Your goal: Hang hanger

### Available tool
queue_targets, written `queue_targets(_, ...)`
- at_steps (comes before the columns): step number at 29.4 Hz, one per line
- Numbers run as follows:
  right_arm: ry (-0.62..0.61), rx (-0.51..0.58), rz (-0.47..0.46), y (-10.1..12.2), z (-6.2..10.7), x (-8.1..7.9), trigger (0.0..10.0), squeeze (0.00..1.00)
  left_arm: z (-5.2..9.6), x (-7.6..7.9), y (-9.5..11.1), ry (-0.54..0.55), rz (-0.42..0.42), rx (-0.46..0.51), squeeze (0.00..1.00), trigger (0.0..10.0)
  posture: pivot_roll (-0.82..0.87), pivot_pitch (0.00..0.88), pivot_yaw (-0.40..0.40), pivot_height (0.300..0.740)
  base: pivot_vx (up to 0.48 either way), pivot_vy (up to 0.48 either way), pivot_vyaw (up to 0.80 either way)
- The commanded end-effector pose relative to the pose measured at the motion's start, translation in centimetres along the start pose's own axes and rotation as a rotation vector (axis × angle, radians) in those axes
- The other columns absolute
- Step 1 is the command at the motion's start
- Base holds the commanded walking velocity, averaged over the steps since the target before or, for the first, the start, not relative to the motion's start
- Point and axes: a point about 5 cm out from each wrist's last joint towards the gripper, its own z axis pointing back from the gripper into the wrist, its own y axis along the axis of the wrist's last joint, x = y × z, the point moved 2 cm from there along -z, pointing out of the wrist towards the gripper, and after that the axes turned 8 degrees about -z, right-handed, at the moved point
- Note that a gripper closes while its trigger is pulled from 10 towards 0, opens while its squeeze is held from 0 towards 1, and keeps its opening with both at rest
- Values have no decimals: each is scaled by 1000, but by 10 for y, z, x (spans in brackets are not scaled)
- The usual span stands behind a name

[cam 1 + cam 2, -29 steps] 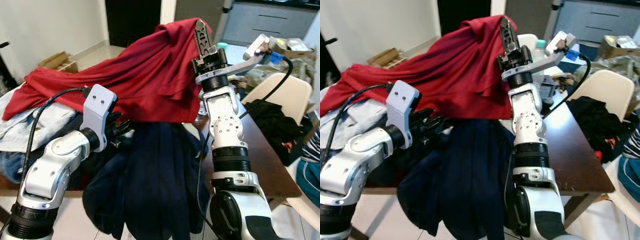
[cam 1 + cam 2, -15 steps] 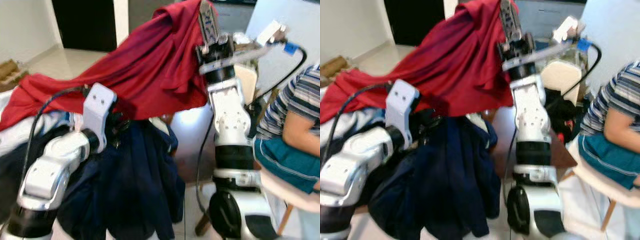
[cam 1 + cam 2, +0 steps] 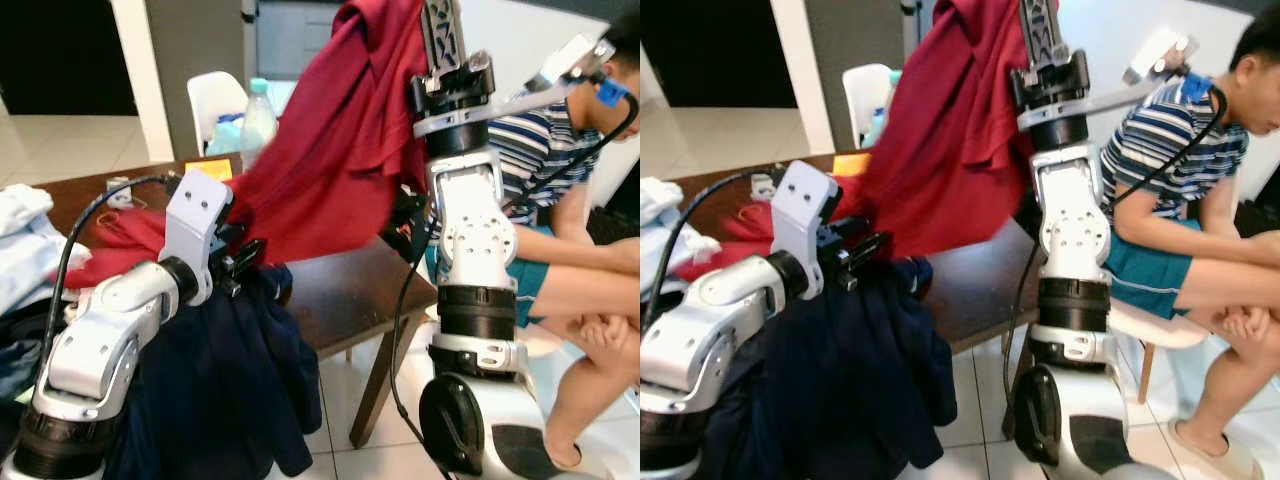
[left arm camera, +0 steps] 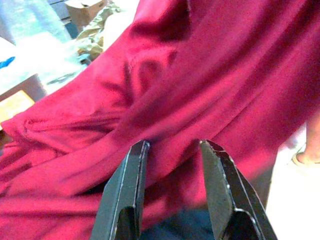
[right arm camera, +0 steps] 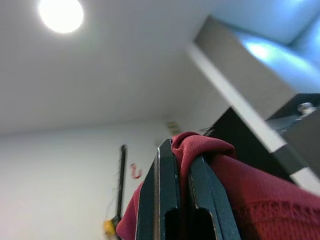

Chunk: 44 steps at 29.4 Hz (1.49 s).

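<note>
My right gripper [image 3: 438, 14] is raised high, fingers pointing up, shut on a fold of a red garment [image 3: 330, 150]. The pinched red cloth sits between the fingers [image 5: 167, 190] in the right wrist view. From there the garment drapes down and left onto the brown table [image 3: 340, 290]. My left gripper [image 4: 172, 150] is open at table height, its fingers [image 3: 245, 260] pointing at the garment's lower part [image 4: 200, 75] with nothing gripped. I see no hanger.
A dark navy garment [image 3: 220, 380] hangs off the table's front edge below my left arm. Light clothes [image 3: 20, 240] lie at the left. A water bottle [image 3: 258, 115] and white chair [image 3: 215, 100] stand behind. A person [image 3: 560, 200] sits close on the right.
The whole view has swung to the right, bringing the seated person and the table's end into sight. My right gripper still holds the red garment up, which now hangs steeper.
</note>
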Motion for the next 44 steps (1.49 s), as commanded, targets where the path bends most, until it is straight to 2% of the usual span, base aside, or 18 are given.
queue_targets(1,31,53,-11,14,-6,-7,10000,0,0,0,0,-2,-11,-3,0,10000,212,0,-52,740,0,0,-800)
queue_targets(18,69,129,-67,34,-14,-18,10000,0,0,-1,0,-1,-12,-7,0,10000,212,0,-50,740,0,0,-800)
queue_targets(20,65,116,-33,36,-14,-18,10000,0,0,-1,0,0,-12,-7,0,10000,211,0,-49,740,0,0,-800)
queue_targets(21,39,83,25,34,-12,-13,10000,0,0,-1,-1,3,-13,-7,0,10000,210,0,-49,740,0,0,-800)
queue_targets(22,39,83,25,34,-12,-13,10000,0,0,-1,-1,3,-13,-7,0,10000,210,0,-49,740,0,0,-800)
queue_targets(23,-16,23,128,29,-9,-4,10000,0,-1,-1,-2,12,-15,-7,0,10000,209,0,-49,740,0,0,-800)
queue_targets(24,-16,23,128,29,-9,-4,10000,0,-1,-1,-2,12,-15,-7,0,10000,209,0,-49,740,0,0,-800)
queue_targets(26,-174,-136,414,17,5,27,10000,0,-1,-4,-4,31,-16,-7,0,10000,209,0,-56,740,0,0,-800)
queue_targets(27,-174,-136,414,17,5,27,10000,0,-1,-4,-4,31,-16,-7,0,10000,209,0,-56,740,0,0,-800)
queue_targets(28,-284,-255,596,10,27,54,10000,0,-3,-10,-8,61,-8,-11,0,10000,207,0,-59,740,0,0,-800)
queue_targets(30,-369,-308,671,10,43,70,10000,0,-5,-12,-12,78,-1,-19,0,10000,204,0,-59,740,0,0,-800)
queue_targets(32,-396,-319,693,10,47,74,10000,0,-5,-12,-14,82,1,-22,0,10000,204,0,-59,740,0,0,-800)
queue_targets(34,-549,-458,812,8,87,103,10000,0,-5,-13,-34,129,31,-70,0,10000,195,0,-57,740,0,0,-800)
queue_targets(36,-658,-561,883,8,122,121,10000,0,-5,-13,-51,175,67,-107,0,10000,192,0,-56,740,0,0,-800)
queue_targets(37,-684,-587,904,9,132,125,10000,0,-4,-13,-56,189,79,-115,0,10000,192,0,-56,740,0,0,-800)
queue_targets(38,-684,-587,904,9,132,125,10000,0,-4,-13,-56,189,79,-115,0,10000,192,0,-56,740,0,0,-800)
queue_targets(42,-840,-682,929,10,189,143,10000,0,0,-9,-84,234,161,-164,0,10000,183,0,-42,740,0,0,-800)
queue_targets(44,-878,-714,935,8,207,147,10000,0,0,-7,-96,252,184,-186,0,10000,180,0,-36,740,0,0,-800)
